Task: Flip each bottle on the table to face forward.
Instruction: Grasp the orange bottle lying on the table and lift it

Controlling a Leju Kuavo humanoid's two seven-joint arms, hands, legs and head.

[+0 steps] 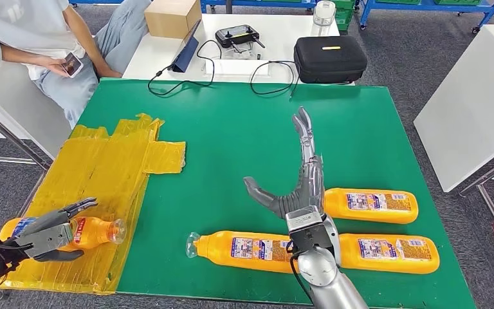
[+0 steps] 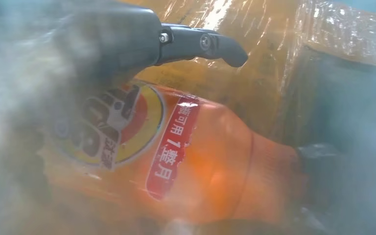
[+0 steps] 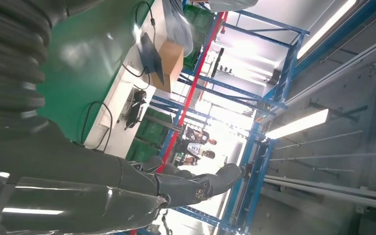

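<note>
Three orange bottles lie on the green table [image 1: 231,129]: one [image 1: 370,205] at right, one [image 1: 392,253] nearer the front edge, and one [image 1: 247,248] with its clear cap pointing left. All show small-print labels. My right hand [image 1: 301,187] hovers over them, fingers spread and holding nothing; the right wrist view shows its fingers [image 3: 196,183] stretched out. A fourth orange bottle [image 1: 93,233] lies on the yellow tape patch [image 1: 103,174]. My left hand [image 1: 45,238] brackets it, fingers above and thumb below. In the left wrist view a finger [image 2: 200,44] stands just off the bottle [image 2: 176,161].
A person [image 1: 32,32] sits at the back left with a phone [image 1: 72,64]. The white table behind holds a cardboard box [image 1: 172,16], a controller [image 1: 237,35], a black case [image 1: 329,58] and cables. Another white table [image 1: 476,96] stands at the right.
</note>
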